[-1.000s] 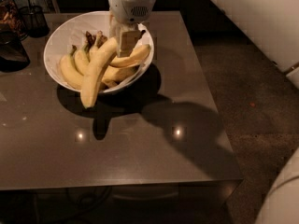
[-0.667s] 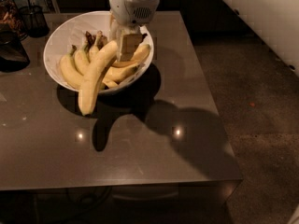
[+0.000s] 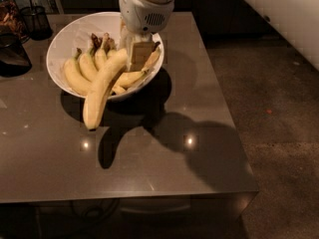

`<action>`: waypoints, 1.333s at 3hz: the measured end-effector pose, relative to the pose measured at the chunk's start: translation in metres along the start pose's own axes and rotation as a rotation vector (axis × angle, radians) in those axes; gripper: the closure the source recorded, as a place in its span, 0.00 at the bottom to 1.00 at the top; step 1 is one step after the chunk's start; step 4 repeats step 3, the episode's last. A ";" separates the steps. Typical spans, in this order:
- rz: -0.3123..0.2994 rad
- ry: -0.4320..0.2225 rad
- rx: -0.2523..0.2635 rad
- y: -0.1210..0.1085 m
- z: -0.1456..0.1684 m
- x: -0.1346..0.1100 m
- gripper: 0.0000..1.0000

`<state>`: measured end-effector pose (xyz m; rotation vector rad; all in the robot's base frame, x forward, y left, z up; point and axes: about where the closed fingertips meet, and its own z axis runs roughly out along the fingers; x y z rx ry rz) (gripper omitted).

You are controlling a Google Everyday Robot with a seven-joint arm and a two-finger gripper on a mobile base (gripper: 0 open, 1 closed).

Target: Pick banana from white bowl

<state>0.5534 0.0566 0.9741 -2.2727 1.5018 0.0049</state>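
Observation:
The white bowl (image 3: 67, 36) stands at the back left of the dark table and holds several yellow bananas. The longest banana (image 3: 102, 88) slants from the gripper down over the bowl's front rim. Its lower end hangs above the table and casts a shadow there. My gripper (image 3: 139, 56) reaches down into the right side of the bowl from the white arm (image 3: 144, 6). It is shut on the upper end of the long banana. Shorter bananas (image 3: 79, 71) lie in the bowl to its left and under it.
A dark wire cup (image 3: 36, 21) and a dark container (image 3: 11, 56) stand at the table's far left. The grey table (image 3: 164, 168) ends at its front and right edges, with brown floor (image 3: 279, 133) to the right.
The long banana's lower end has moved further out over the bowl's front rim, toward the camera, held by the gripper. The bowl and the other bananas have stayed put.

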 end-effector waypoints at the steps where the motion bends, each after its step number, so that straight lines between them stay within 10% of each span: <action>1: 0.067 -0.014 0.014 0.025 -0.004 -0.005 1.00; 4: 0.167 -0.021 0.037 0.063 -0.013 -0.013 1.00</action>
